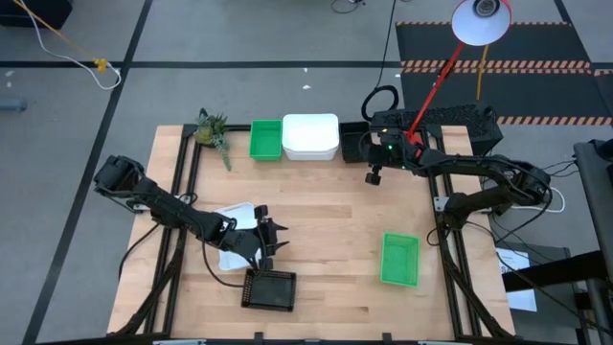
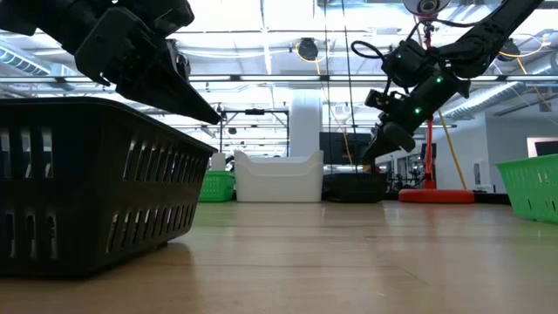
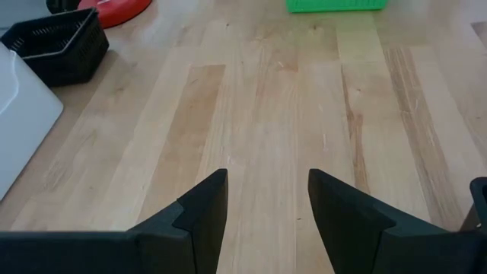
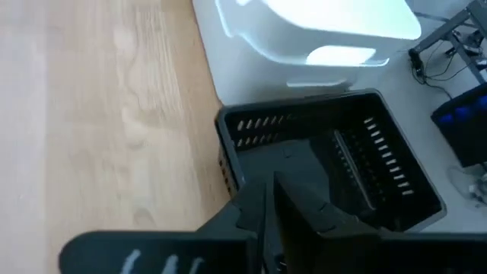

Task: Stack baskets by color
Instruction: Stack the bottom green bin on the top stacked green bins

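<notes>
At the table's far edge stand a green basket, a white basket and a black basket in a row. My right gripper is shut and slants down over the black basket's right side. A second black basket rests on its bottom near the front edge. My left gripper hangs open just above and beyond it, over bare wood. Another green basket sits at the near right. My right gripper comes from the table's right, slanting down, with its shut fingertips at the far black basket's near wall. The gripper hides that spot, so I cannot tell whether the fingers touch the wall. The basket sits flat on the table.
A second white basket lies under my left arm. A small green plant stands at the far left. A red lamp leans over the far right, its base beside the black basket. Bare wood lies in the middle.
</notes>
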`<state>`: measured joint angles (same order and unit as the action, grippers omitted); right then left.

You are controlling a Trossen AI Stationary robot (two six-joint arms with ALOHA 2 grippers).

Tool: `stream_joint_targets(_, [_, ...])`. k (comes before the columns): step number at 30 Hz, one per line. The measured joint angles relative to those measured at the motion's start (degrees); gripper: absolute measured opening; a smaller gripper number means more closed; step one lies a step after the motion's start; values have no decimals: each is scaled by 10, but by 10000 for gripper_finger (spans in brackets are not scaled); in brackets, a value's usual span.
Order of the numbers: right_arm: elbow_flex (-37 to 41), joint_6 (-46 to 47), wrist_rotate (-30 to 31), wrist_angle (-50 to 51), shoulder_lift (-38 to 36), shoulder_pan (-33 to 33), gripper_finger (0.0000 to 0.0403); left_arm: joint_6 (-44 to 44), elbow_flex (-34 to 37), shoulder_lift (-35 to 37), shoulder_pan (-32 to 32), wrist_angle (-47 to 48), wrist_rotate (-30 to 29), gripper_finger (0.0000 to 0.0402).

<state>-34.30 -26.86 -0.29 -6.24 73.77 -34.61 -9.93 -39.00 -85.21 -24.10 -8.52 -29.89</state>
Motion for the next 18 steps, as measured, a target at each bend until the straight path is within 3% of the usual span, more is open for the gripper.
stream_joint_targets(5, [0, 77, 1, 7, -37, 43, 20, 1, 0, 0, 0, 0, 0, 186])
stream_joint_targets(10, [0, 136, 9, 30, -90, 128, 20, 1, 0, 0, 0, -1, 0, 186])
stream_joint_targets(18, [0, 250, 186, 114, -168, 347, 20, -7, 0, 0, -5, -3, -1, 186])
